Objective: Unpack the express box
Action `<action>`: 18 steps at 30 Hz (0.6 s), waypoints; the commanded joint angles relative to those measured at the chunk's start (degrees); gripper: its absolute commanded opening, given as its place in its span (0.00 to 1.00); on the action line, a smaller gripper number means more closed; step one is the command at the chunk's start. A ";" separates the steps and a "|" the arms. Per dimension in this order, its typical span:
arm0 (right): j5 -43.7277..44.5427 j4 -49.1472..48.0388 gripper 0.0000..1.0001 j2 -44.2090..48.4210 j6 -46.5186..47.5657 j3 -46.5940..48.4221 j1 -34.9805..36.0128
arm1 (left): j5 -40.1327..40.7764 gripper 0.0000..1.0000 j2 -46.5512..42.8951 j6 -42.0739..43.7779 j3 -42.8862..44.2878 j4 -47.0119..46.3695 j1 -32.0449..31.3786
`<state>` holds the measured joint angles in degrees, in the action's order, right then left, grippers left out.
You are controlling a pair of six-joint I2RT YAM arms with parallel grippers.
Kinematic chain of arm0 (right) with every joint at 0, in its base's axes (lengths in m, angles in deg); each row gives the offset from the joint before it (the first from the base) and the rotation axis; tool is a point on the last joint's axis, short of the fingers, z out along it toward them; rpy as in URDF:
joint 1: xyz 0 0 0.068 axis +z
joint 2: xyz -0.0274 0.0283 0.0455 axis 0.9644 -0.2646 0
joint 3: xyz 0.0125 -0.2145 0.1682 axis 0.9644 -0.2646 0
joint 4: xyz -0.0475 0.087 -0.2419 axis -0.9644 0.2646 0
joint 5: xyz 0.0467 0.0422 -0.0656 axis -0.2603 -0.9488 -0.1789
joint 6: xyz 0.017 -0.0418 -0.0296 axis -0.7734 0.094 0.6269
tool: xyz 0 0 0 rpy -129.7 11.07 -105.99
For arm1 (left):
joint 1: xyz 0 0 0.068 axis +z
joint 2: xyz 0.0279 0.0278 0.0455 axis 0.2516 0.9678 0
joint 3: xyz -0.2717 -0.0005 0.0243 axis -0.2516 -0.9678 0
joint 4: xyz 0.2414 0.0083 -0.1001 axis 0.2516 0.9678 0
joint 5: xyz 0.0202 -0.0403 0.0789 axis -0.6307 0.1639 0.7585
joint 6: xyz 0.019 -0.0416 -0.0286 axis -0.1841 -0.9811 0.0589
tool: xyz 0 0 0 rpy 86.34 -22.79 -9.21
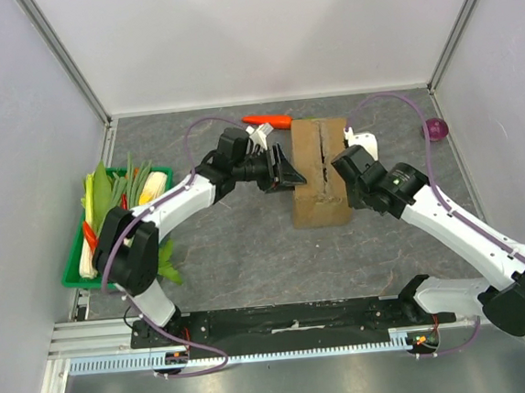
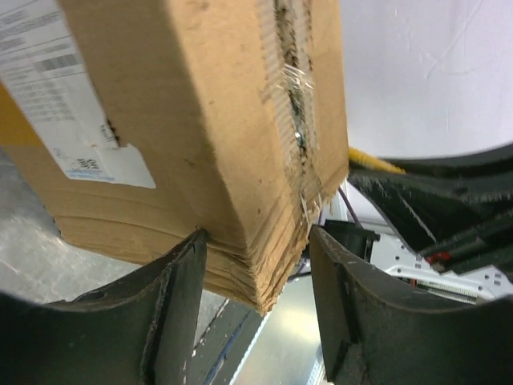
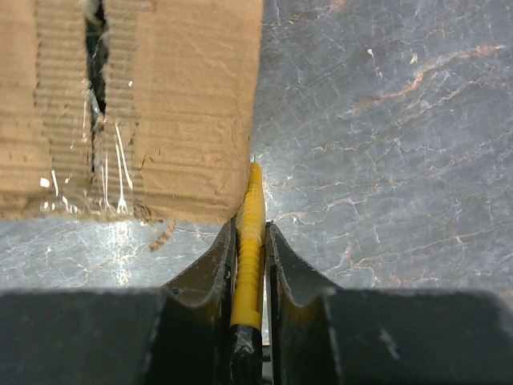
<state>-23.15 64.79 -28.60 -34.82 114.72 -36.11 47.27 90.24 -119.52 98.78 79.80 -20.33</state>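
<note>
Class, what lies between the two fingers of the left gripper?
A corner of the express box, beside its taped seam, lies between the open jaws of the left gripper; the left wrist view shows it.

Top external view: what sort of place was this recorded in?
Probably a lab robot test cell rather than a home or warehouse: plain white walls on aluminium posts enclose a grey table, and the left arm and right arm are bolted to a black base plate at its near edge.
</note>
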 commanded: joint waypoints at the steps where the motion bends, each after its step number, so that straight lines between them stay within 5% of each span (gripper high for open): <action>1: -8.09 -10.05 0.00 -0.22 2.59 -0.16 0.22 | -2.10 0.59 4.40 1.62 6.09 -1.39 0.62; 8: -14.43 -18.57 0.00 -0.48 3.90 -1.57 0.74 | 4.64 0.61 5.11 6.02 9.61 3.00 5.09; 18: -9.33 -14.72 0.00 5.30 15.59 -0.43 0.83 | 15.74 0.72 -1.56 16.47 9.18 13.46 7.38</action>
<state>-32.55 52.14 -28.44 -25.86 113.12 -35.24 57.52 94.28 -110.36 106.58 88.59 -13.07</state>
